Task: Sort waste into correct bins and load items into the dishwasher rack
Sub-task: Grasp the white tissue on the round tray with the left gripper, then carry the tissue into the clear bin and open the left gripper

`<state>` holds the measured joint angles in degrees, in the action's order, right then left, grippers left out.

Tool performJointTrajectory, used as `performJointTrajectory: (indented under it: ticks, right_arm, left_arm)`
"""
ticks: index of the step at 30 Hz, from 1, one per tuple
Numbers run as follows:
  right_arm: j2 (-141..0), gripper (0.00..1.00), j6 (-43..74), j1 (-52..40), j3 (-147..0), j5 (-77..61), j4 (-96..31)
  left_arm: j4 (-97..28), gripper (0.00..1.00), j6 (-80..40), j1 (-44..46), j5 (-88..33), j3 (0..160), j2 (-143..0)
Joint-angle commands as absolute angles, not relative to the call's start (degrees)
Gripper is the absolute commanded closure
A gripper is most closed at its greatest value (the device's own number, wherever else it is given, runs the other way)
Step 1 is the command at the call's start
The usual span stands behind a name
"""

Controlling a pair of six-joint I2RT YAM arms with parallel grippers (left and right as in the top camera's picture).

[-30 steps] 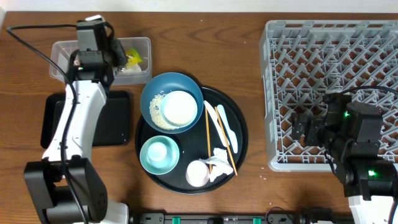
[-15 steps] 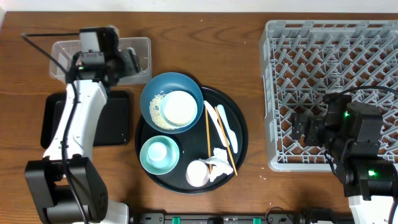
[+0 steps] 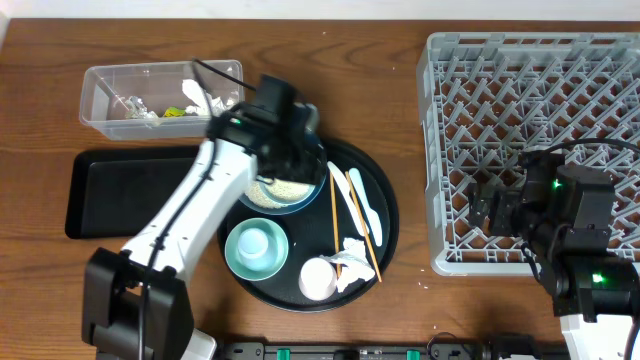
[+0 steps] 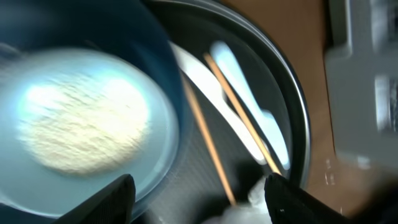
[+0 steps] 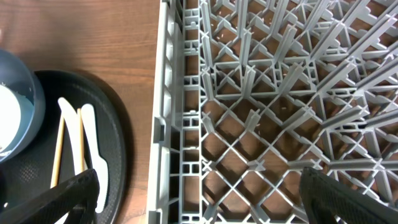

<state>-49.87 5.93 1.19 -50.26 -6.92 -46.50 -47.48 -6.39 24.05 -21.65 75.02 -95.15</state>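
Note:
My left gripper [image 3: 305, 150] hangs open over the right rim of the large blue bowl [image 3: 262, 192], which holds loose rice grains [image 3: 272, 190]. In the blurred left wrist view its fingers [image 4: 112, 199] stand wide apart with nothing gripped. Below them lie the blue bowl [image 4: 81, 118], two chopsticks [image 4: 205, 143], the plastic knives and a crumpled tissue [image 4: 249, 205]. The teal bowl [image 3: 257, 247], a white cup [image 3: 318, 278] and the tissue [image 3: 352, 252] sit on the round black tray [image 3: 385, 215]. My right gripper [image 5: 205, 199] is open over the rack [image 3: 535, 100], near its left wall.
The clear tub [image 3: 110, 95] at the back left holds wrappers and tissue. The shallow black tray [image 3: 120, 190] lies in front of it. The rack's left wall [image 5: 168, 124] stands close to the round tray [image 5: 118, 143]. Bare wood separates them.
The left gripper opened over the clear tub, then its arm swung right and forward to the blue bowl. A yellow wrapper now lies in the tub. The right arm has not moved.

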Motion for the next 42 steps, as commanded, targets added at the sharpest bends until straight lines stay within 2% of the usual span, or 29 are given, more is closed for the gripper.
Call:
performJointTrajectory:
  ticks: [1, 7, 12, 14, 31, 34, 37, 38, 39, 42]
  right_arm:
    - [-49.8, 0.01, 6.6, 0.4, -51.3, -7.3, -46.5]
    - [-49.8, 0.01, 6.6, 0.4, -51.3, -7.3, -46.6]
    - [-49.8, 0.01, 6.6, 0.4, -51.3, -7.3, -46.7]
    - [-49.8, 0.01, 6.6, 0.4, -51.3, -7.3, -46.8]
    - [-49.8, 0.01, 6.6, 0.4, -51.3, -7.3, -46.7]
    - [-49.8, 0.01, 6.6, 0.4, -51.3, -7.3, -46.7]
    - [-49.8, 0.01, 6.6, 0.4, -51.3, -7.3, -46.7]
    - [-49.8, 0.01, 6.6, 0.4, -51.3, -7.3, -46.7]
    - [-49.8, 0.01, 6.6, 0.4, -51.3, -7.3, -46.7]
    - [-49.8, 0.01, 6.6, 0.4, -51.3, -7.3, -46.7]
  left_arm:
    - [-49.7, 0.32, -4.3, 29.1, -22.3, 74.8, -95.1]
    - [-50.5, 0.3, -3.2, 39.2, -16.4, 70.8, -95.1]
    - [-49.2, 0.19, -1.1, 44.2, -14.3, 68.2, -95.2]
    - [-48.9, 0.17, -1.1, 44.9, -14.3, 67.6, -95.3]
    - [-47.7, 0.19, -1.1, 48.8, -14.3, 65.7, -102.8]
    - [-47.6, 0.36, -1.1, 49.1, -14.3, 65.7, -103.6]
    - [-47.4, 0.74, -1.1, 48.9, -14.0, 65.7, -103.6]
    - [-47.4, 0.81, -1.1, 48.9, -13.1, 65.9, -103.6]
    - [-47.4, 0.94, -1.1, 48.9, -12.1, 66.1, -103.6]
    - [-47.5, 0.94, -1.1, 48.9, -8.8, 67.3, -103.2]
